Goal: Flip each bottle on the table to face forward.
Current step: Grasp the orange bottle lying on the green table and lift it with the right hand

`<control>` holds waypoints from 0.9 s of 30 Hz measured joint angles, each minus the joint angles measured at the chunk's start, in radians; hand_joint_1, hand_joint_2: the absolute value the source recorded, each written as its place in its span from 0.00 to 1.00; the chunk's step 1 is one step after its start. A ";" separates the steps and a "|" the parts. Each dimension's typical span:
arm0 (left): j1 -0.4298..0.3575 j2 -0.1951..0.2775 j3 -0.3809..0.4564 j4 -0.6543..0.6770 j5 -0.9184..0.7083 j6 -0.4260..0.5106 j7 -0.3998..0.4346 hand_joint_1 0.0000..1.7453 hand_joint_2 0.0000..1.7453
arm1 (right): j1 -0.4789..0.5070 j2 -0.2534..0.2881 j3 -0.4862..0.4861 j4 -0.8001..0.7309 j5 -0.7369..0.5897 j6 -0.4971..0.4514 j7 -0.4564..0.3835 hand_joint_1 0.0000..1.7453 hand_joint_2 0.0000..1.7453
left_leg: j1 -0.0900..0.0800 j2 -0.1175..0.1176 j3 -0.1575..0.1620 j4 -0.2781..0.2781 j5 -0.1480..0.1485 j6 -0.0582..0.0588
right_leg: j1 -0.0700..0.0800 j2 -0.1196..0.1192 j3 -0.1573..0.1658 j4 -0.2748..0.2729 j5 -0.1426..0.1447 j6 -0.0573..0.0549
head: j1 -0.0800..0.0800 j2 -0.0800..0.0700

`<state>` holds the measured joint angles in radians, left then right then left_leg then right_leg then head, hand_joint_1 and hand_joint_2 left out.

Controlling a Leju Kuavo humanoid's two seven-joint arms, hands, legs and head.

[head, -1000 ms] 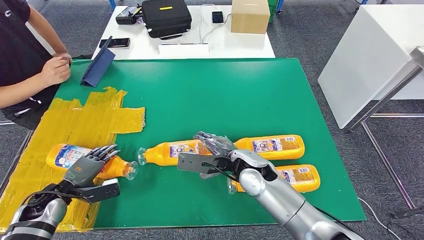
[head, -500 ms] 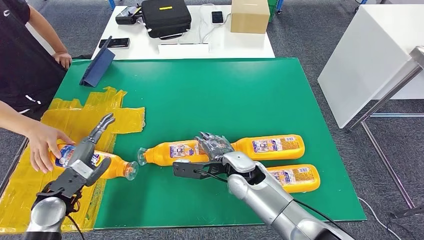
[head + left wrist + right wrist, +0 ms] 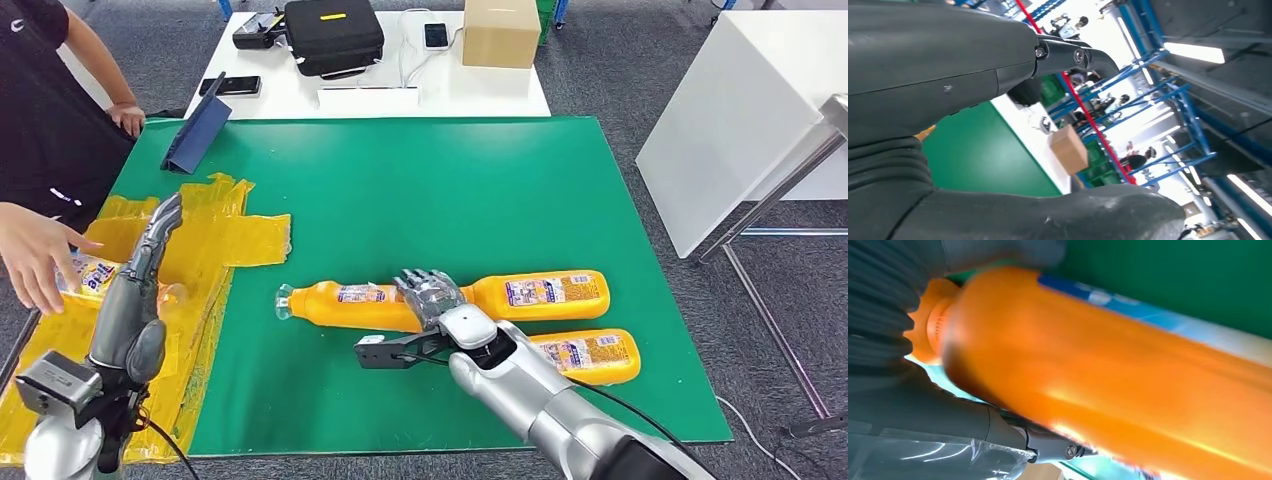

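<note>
Head view: green table (image 3: 480, 190); right hand (image 3: 432, 295) laid over the middle bottle (image 3: 345, 304), fingers wrapped on its body; two more bottles (image 3: 545, 291) (image 3: 590, 356) just beside; left hand (image 3: 140, 280) raised, fingers straight, empty; a person's hand (image 3: 35, 258) takes the far-left bottle (image 3: 85, 272). Left wrist view: fingers (image 3: 1063, 52) apart, holding nothing. Right wrist view: orange bottle (image 3: 1108, 385) pressed against the hand. Risk: smooth round body may roll or slip mid-turn, knocking its neighbour.
</note>
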<state>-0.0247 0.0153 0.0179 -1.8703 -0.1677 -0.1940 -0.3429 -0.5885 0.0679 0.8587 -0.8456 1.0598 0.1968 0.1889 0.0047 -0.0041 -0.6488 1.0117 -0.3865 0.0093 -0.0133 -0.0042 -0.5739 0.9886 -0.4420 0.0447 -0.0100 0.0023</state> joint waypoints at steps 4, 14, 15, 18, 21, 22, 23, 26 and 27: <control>0.002 -0.008 -0.013 -0.046 0.005 -0.005 0.001 0.00 0.00 | -0.026 0.018 0.014 0.070 0.008 -0.011 -0.008 1.00 1.00 | 0.000 0.001 0.002 0.000 0.000 0.000 | 0.000 0.000 0.001 0.000 0.000 0.000 | 0.000 0.000; 0.045 -0.032 -0.030 -0.105 -0.006 0.043 0.060 0.00 0.00 | 0.001 0.032 -0.047 0.073 -0.091 -0.139 0.015 1.00 1.00 | 0.000 0.001 0.004 0.000 0.000 0.000 | 0.000 0.000 0.002 0.000 0.001 -0.002 | 0.000 0.000; 0.053 -0.035 -0.030 -0.108 -0.005 0.047 0.069 0.00 0.00 | 0.015 0.031 -0.065 0.051 -0.113 -0.150 0.014 1.00 1.00 | 0.000 0.001 0.003 0.000 0.000 0.000 | 0.000 0.000 0.002 0.000 0.001 -0.002 | 0.000 0.000; 0.075 -0.044 -0.029 -0.118 -0.001 0.057 0.090 0.00 0.00 | 0.058 0.027 -0.121 -0.039 -0.164 -0.158 0.014 1.00 1.00 | 0.000 0.001 0.001 0.000 0.000 0.000 | 0.000 0.000 0.000 0.000 0.002 -0.002 | 0.000 0.000; 0.092 -0.054 -0.026 -0.125 0.030 0.065 0.132 0.00 0.00 | 0.092 0.020 -0.163 -0.129 -0.209 -0.167 0.013 1.00 1.00 | 0.000 0.000 0.000 0.000 0.000 0.000 | 0.000 0.000 -0.001 0.000 0.002 -0.002 | 0.000 0.000; 0.100 -0.058 -0.024 -0.126 0.049 0.069 0.152 0.00 0.25 | 0.106 0.018 -0.177 -0.164 -0.229 -0.173 0.011 1.00 1.00 | 0.000 0.000 0.000 0.000 0.000 0.000 | 0.000 0.000 -0.001 0.000 0.002 -0.002 | 0.000 0.000; 0.107 -0.062 -0.021 -0.127 0.067 0.071 0.169 0.00 0.50 | 0.119 0.016 -0.191 -0.200 -0.247 -0.177 0.010 1.00 1.00 | 0.000 0.001 -0.001 0.000 0.000 0.000 | 0.000 0.000 -0.001 0.000 0.002 -0.002 | 0.000 0.000; 0.125 -0.072 -0.013 -0.127 0.127 0.077 0.212 0.00 1.00 | 0.149 0.009 -0.223 -0.294 -0.286 -0.188 0.011 1.00 1.00 | 0.000 0.001 -0.001 0.000 0.000 0.000 | 0.000 0.000 -0.002 0.000 0.002 -0.002 | 0.000 0.000; 0.131 -0.076 -0.010 -0.127 0.166 0.078 0.235 0.00 1.00 | 0.160 0.007 -0.233 -0.325 -0.303 -0.197 0.008 1.00 1.00 | 0.000 0.001 -0.001 0.000 0.000 0.000 | 0.000 0.000 -0.002 0.000 0.001 -0.002 | 0.000 0.000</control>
<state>0.1065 -0.0603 0.0076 -1.9977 -0.0018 -0.1163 -0.1078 -0.4280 0.0748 0.6261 -1.1709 0.7571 -0.0006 0.1972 0.0044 -0.0034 -0.6500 1.0117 -0.3866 0.0091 -0.0134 -0.0040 -0.5760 0.9884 -0.4405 0.0423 -0.0101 0.0023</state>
